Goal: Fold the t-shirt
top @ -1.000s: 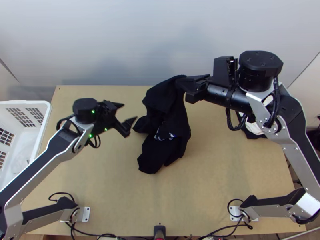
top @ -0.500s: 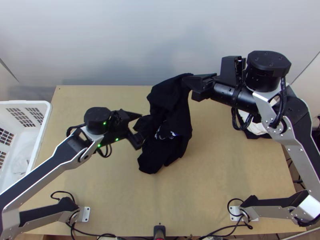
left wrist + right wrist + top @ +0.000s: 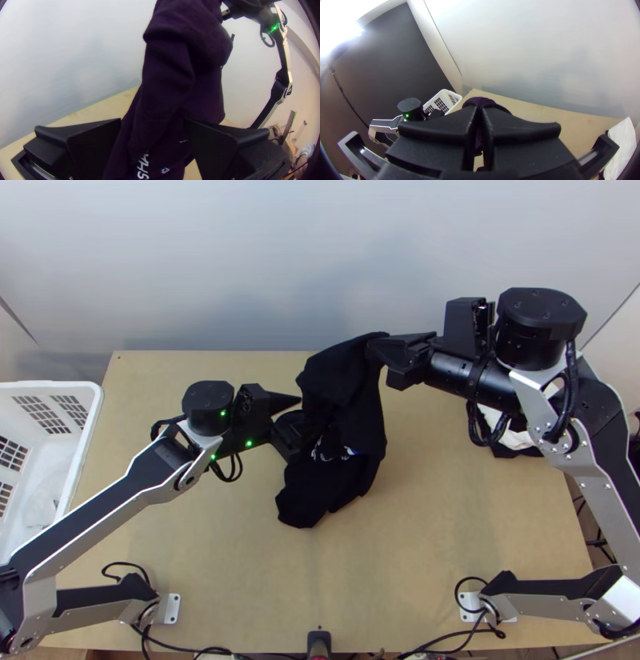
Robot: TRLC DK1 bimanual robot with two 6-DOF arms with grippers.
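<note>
Top view: the black t-shirt (image 3: 350, 400) is hanging bunched over the table (image 3: 456, 524); the right gripper (image 3: 376, 349) is pinching its top; the left gripper (image 3: 296, 429) is gaping wide; this is looking like grabbing before folding, next needing a left pinch.

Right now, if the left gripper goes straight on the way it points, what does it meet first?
The left gripper would most likely meet the black t-shirt, hanging from the right gripper; I cannot tell how near it is.
</note>
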